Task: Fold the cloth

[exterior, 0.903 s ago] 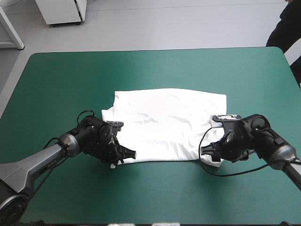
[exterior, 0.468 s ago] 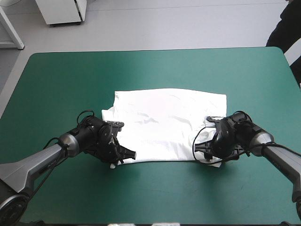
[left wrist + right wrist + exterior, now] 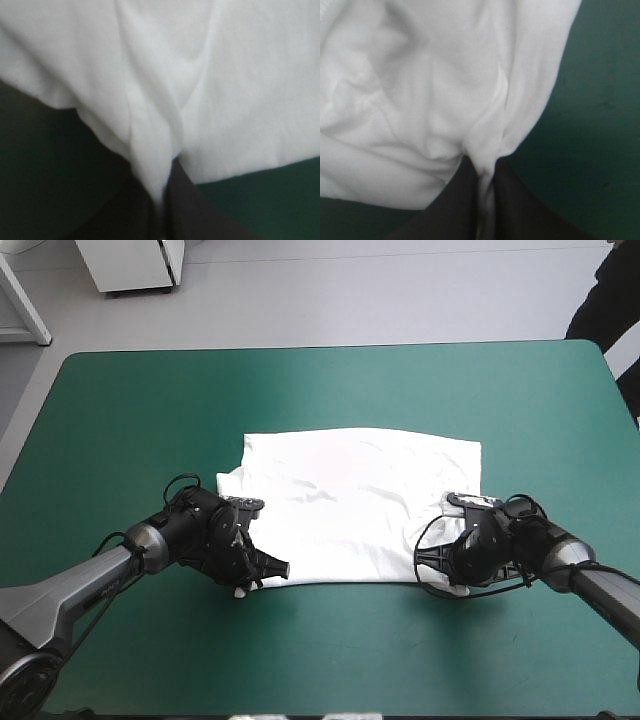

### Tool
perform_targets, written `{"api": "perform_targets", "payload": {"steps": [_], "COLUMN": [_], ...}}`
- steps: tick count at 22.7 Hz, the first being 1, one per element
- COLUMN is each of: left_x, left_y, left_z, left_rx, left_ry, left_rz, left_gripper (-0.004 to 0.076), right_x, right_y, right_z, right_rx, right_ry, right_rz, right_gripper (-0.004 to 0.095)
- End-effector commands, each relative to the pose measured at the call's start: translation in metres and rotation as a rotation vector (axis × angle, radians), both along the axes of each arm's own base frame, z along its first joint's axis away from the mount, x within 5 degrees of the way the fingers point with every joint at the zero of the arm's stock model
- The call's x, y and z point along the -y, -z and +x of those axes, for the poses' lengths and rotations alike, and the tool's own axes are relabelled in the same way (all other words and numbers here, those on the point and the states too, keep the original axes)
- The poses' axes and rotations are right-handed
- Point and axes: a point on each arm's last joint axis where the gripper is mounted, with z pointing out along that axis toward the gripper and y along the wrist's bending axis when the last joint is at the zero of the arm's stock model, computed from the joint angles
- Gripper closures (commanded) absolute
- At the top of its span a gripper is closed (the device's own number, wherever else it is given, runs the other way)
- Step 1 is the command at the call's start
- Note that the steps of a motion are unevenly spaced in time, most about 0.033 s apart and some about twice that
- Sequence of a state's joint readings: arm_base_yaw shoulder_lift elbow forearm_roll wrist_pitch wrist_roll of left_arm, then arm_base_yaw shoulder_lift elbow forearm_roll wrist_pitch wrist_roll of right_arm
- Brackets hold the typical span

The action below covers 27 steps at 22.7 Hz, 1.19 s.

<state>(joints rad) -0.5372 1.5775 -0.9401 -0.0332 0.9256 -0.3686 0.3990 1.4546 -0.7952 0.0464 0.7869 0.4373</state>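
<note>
The white T-shirt (image 3: 355,502) lies spread flat in the middle of the teal-green table. My left gripper (image 3: 262,573) rests low at the shirt's near left corner. In the left wrist view its black fingers meet with a ridge of the T-shirt (image 3: 150,150) pinched between them. My right gripper (image 3: 432,573) sits at the near right corner. The right wrist view shows a fold of the T-shirt (image 3: 485,145) clamped between the nearly closed fingers, bunched cloth ahead of them.
Bare teal-green cover (image 3: 320,660) runs along the near side and around the shirt on all sides. A white cabinet (image 3: 130,265) stands on the floor beyond the far left edge.
The right gripper has shifted along the shirt's near right corner and settled lower on the table, its wrist turned. The left arm and the shirt's spread have stayed put.
</note>
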Motion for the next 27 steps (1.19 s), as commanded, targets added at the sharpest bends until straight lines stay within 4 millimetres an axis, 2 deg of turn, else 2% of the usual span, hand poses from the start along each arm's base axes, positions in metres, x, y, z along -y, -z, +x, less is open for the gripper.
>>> {"api": "perform_targets", "payload": {"steps": [1, 3, 5, 6, 7, 9, 11, 15, 17, 20, 27], "left_x": [-0.002, -0.002, -0.001, -0.001, -0.001, 0.003, 0.005, -0.001, 0.000, -0.001, 0.009], "left_y": [0.003, -0.008, -0.026, -0.040, -0.050, -0.082, -0.106, -0.131, -0.141, -0.147, -0.135], "left_z": [0.007, 0.009, 0.013, 0.017, 0.020, 0.035, 0.050, 0.090, 0.114, 0.137, 0.185], "left_rx": [0.060, 0.072, 0.110, 0.150, 0.180, 0.291, 0.380, 0.494, 0.564, 0.614, 0.667], "left_ry": [0.029, 0.030, 0.040, 0.048, 0.052, 0.064, 0.049, 0.015, 0.000, -0.019, 0.005], "left_rz": [0.028, 0.025, 0.030, 0.033, 0.033, 0.034, 0.008, -0.023, -0.039, -0.039, 0.020], "left_gripper": [0.0734, 0.0734, 0.0734, 0.0734, 0.0734, 0.0734, 0.0734, 0.0734, 0.0734, 0.0734, 0.0734], "right_x": [0.001, -0.001, -0.002, -0.002, -0.001, 0.000, 0.002, 0.018, 0.027, 0.033, 0.038], "right_y": [0.012, -0.005, -0.031, -0.053, -0.062, -0.096, -0.116, -0.143, -0.149, -0.148, -0.135], "right_z": [-0.004, 0.001, 0.010, 0.015, 0.017, 0.029, 0.040, 0.070, 0.088, 0.109, 0.164], "right_rx": [-0.080, -0.045, 0.032, 0.088, 0.107, 0.210, 0.294, 0.438, 0.478, 0.488, 0.487], "right_ry": [0.000, -0.006, -0.021, -0.034, -0.039, -0.055, -0.048, 0.002, 0.019, 0.027, 0.047], "right_rz": [-0.027, -0.020, -0.019, -0.030, -0.039, -0.073, -0.077, -0.052, -0.058, -0.057, -0.012], "right_gripper": [0.0925, 0.0925, 0.0925, 0.0925, 0.0925, 0.0925, 0.0925, 0.0925, 0.0925, 0.0925, 0.0925]}}
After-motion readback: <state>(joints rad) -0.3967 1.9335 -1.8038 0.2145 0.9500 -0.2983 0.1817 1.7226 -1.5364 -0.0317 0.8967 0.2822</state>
